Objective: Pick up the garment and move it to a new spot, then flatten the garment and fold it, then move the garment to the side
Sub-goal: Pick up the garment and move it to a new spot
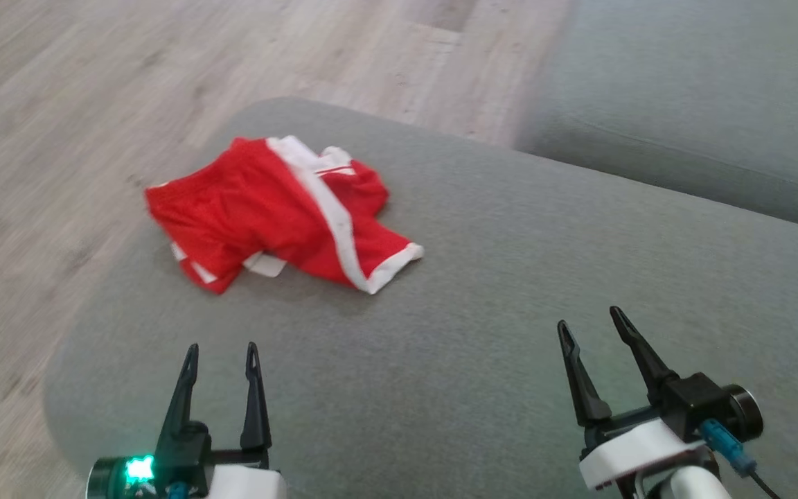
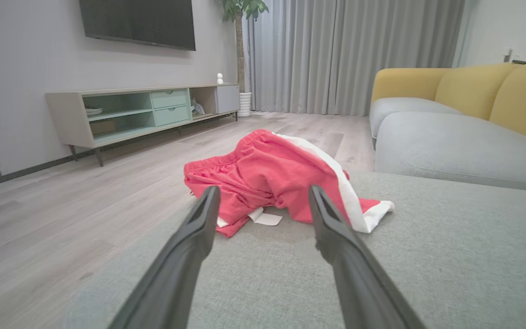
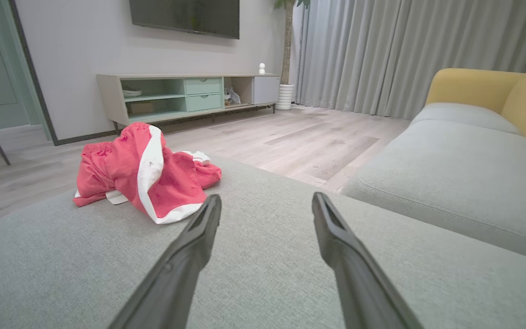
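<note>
Just one red garment (image 1: pixel 281 208) lies on one grey cushion (image 1: pixel 482 291); left gripper (image 1: pixel 223 346) and right gripper (image 1: pixel 588 317) gape empty.

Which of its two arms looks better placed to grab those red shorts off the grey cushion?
Probably the left. The left gripper is open and nearly in line with the red shorts, its fingers pointing at them. The right gripper, also open, stands well off to the side.

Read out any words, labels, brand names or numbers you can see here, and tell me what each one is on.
No text here can be read.
White tag at the edge of the red garment: too small and blurred to read.
Television on the wall: screen dark, no brand legible.
</note>
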Controlling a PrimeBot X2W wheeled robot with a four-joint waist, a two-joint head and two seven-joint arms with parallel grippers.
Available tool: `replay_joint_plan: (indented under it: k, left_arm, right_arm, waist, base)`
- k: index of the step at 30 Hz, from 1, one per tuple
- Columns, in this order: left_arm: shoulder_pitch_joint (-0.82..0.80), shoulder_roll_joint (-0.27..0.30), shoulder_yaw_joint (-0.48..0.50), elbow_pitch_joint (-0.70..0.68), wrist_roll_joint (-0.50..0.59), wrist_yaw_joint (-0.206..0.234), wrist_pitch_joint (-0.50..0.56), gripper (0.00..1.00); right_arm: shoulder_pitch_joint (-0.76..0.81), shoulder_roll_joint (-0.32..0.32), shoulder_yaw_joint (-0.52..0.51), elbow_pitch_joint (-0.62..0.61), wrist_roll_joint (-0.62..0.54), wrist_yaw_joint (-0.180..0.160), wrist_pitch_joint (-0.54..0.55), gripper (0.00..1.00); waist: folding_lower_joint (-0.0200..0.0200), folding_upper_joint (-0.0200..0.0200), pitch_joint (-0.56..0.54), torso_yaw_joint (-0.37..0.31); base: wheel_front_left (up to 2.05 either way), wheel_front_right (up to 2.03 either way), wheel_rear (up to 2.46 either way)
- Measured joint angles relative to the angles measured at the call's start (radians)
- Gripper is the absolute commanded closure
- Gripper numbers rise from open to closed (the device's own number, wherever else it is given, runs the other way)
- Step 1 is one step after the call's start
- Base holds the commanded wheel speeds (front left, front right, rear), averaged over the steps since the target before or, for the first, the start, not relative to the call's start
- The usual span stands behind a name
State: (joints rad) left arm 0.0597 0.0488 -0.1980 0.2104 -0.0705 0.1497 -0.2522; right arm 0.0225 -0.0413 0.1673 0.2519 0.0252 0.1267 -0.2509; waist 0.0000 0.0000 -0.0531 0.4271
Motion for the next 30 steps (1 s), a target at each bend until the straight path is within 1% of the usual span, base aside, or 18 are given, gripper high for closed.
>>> replay_joint_plan:
  k: [4,8,11,14,16,19,21,22,24,27,30]
  left_arm:
    - [0.000,0.000,0.008,-0.010,0.000,0.001,0.000,0.00]
    - [0.000,0.000,0.014,-0.040,0.006,-0.001,0.000,0.00]
    - [-0.005,0.002,0.036,-0.078,0.010,-0.010,0.000,0.00]
    - [-0.048,0.020,0.052,-0.129,0.010,-0.040,0.000,0.00]
    - [-0.110,0.035,0.074,-0.163,0.010,-0.063,0.000,0.00]
    - [-0.248,0.060,0.104,-0.186,0.008,-0.102,-0.005,0.00]
    - [-0.358,0.075,0.113,-0.183,0.008,-0.126,-0.005,0.00]
    - [-0.415,0.082,0.116,-0.172,0.008,-0.136,-0.006,0.00]
    - [-0.528,0.095,0.124,-0.107,0.008,-0.161,-0.006,0.00]
    - [-0.685,0.108,0.131,0.071,0.000,-0.187,-0.003,0.00]
    - [-0.833,0.114,0.151,0.271,-0.043,-0.212,0.073,0.00]
  right_arm:
    - [-0.003,0.000,-0.002,-0.002,-0.001,0.000,0.000,0.00]
    - [-0.014,0.000,-0.016,-0.007,-0.018,0.000,0.000,0.00]
    - [-0.014,0.000,-0.024,-0.008,-0.040,0.000,0.000,0.00]
    - [-0.014,0.000,-0.036,-0.009,-0.055,0.000,0.000,0.00]
    - [-0.024,0.000,-0.049,-0.010,-0.083,0.000,0.000,0.00]
    - [-0.080,-0.003,-0.061,-0.015,-0.130,0.000,0.000,0.00]
    - [-0.126,-0.022,-0.062,-0.025,-0.149,0.000,0.000,0.00]
    - [-0.145,-0.037,-0.062,-0.030,-0.155,0.000,0.000,0.00]
    - [-0.178,-0.075,-0.062,-0.038,-0.165,0.000,0.000,0.00]
    - [-0.202,-0.123,-0.061,-0.048,-0.170,0.000,0.000,0.00]
    - [-0.220,-0.153,-0.058,-0.061,-0.178,0.000,0.000,0.00]
  waist:
    - [-0.0001,0.0000,0.011,0.041]
    - [0.0002,0.0000,0.033,0.061]
    - [0.0000,0.0000,0.051,0.069]
    - [0.0001,0.0000,0.077,0.068]
    - [0.0001,0.0000,0.106,0.063]
    - [0.0002,0.0000,0.163,0.051]
    - [0.0003,0.0000,0.207,0.041]
    - [0.0002,0.0000,0.229,0.037]
    - [0.0003,0.0000,0.276,0.027]
    - [0.0004,0.0000,0.346,0.011]
    - [0.0004,0.0000,0.409,-0.008]
  base:
    - [0.00,0.00,0.00]
    - [0.00,0.00,0.00]
    - [0.00,0.00,0.00]
    - [0.00,0.00,0.00]
    - [0.00,0.00,0.00]
    - [0.00,0.00,0.00]
    - [0.00,0.00,0.00]
    - [0.00,0.00,0.00]
    - [0.00,0.00,0.00]
    - [0.00,0.00,0.00]
    - [0.00,0.00,0.00]
